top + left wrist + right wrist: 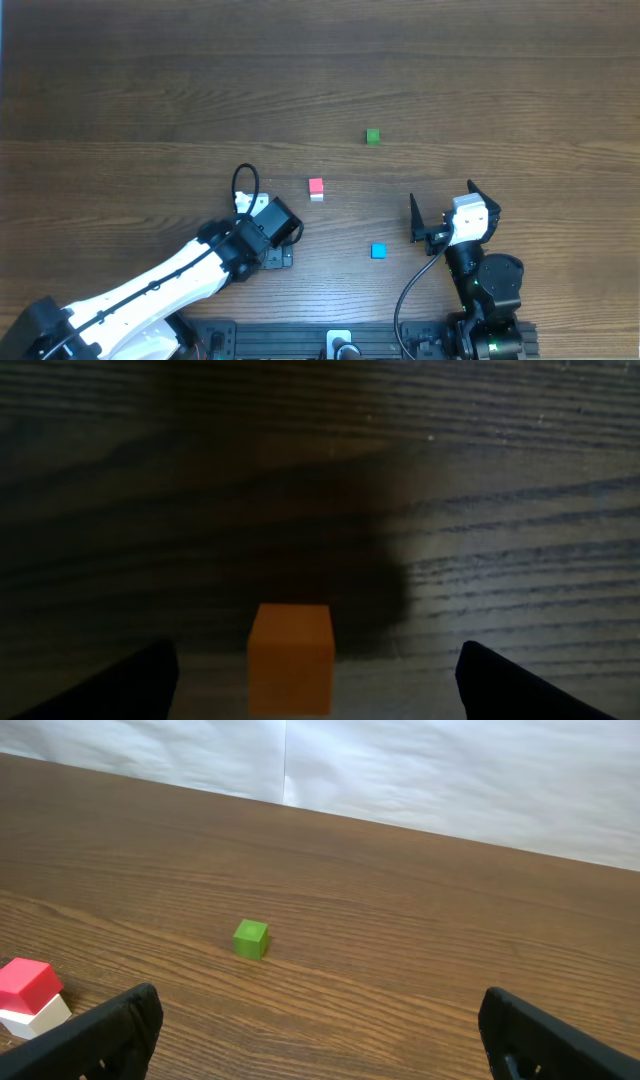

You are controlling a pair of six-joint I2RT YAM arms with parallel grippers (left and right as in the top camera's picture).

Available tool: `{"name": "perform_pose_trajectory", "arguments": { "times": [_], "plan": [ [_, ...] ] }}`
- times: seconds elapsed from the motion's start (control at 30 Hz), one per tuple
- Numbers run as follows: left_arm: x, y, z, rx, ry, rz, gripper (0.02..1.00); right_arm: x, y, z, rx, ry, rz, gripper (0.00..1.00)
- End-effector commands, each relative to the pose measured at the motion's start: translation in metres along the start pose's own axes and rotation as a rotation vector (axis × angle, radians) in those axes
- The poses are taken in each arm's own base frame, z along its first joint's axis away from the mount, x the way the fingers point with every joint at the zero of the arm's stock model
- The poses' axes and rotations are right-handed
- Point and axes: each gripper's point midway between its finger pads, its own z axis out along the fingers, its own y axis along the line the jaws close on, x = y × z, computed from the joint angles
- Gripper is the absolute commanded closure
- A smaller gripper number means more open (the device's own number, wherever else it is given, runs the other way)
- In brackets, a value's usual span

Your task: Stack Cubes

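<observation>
Left wrist view has the orange cube (290,658) sitting on the wooden table (150,100) between the fingers of the left gripper (316,662). The fingers stand apart on either side of the cube and neither touches it, and the gripper is low over the wood. I judge the step in hand to be the pick of this cube, with the grasp not yet made.

The next move calls for closing squarely on the cube's two side faces. The cube sits a little toward one finger, so a small centring shift would stop it being nudged. After that comes a straight lift, then a carry to the right and slightly farther away, where a pink cube (316,185) already rests on a white cube (317,196). That pair is the likely base, though this is only my reading of it.

The right gripper (441,195) sits at the near right, its fingers wide apart and holding nothing.

The count is five cubes, one of each colour:
- Orange, between the left gripper's fingers.
- Pink and white, stacked near the middle.
- Green cube (373,136), alone at the far right of centre.
- Blue cube (378,251), nearer, between the two arms and closer to the right one.

There are two arms and one two-high stack.
</observation>
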Motion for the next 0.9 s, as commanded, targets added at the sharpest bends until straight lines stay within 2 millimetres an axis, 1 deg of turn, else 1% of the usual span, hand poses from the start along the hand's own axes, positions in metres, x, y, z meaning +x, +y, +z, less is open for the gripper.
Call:
{"name": "perform_pose_trajectory", "arguments": {
  "times": [0.03,0.17,0.33,0.43,0.57,0.7,0.73,0.77,0.9],
  "plan": [
    [0.0095,0.0038,0.0128,-0.006,0.023,-0.006,0.121,0.0016,0.0005,-0.0004,-0.001,0.007,-0.001,0.012],
    [0.0137,0.0057,0.0198,0.002,0.021,-0.009,0.143,0.0016,0.0005,-0.0004,-0.001,0.007,-0.001,0.012],
    [0.0138,0.0060,0.0202,0.002,0.020,-0.008,0.222,0.0016,0.0005,-0.0004,-0.001,0.007,-0.001,0.012],
    [0.0139,0.0059,0.0202,0.002,0.020,-0.008,0.327,0.0016,0.0005,-0.0004,-0.001,0.007,-0.001,0.012],
    [0.0139,0.0060,0.0202,0.002,0.021,-0.008,0.492,0.0016,0.0005,-0.0004,-0.001,0.007,-0.001,0.012],
    [0.0140,0.0061,0.0202,0.001,0.021,-0.008,0.713,0.0016,0.0005,-0.0004,-0.001,0.007,-0.001,0.012],
    [0.0140,0.0061,0.0202,0.002,0.021,-0.008,0.748,0.0016,0.0005,-0.0004,-0.001,0.007,-0.001,0.012],
    [0.0139,0.0062,0.0202,0.001,0.020,-0.008,0.768,0.0016,0.0005,-0.0004,-0.001,0.007,-0.001,0.012],
    [0.0134,0.0066,0.0202,-0.001,0.017,-0.008,0.796,0.0016,0.0005,-0.0004,-0.001,0.007,-0.001,0.012]
  ]
}}
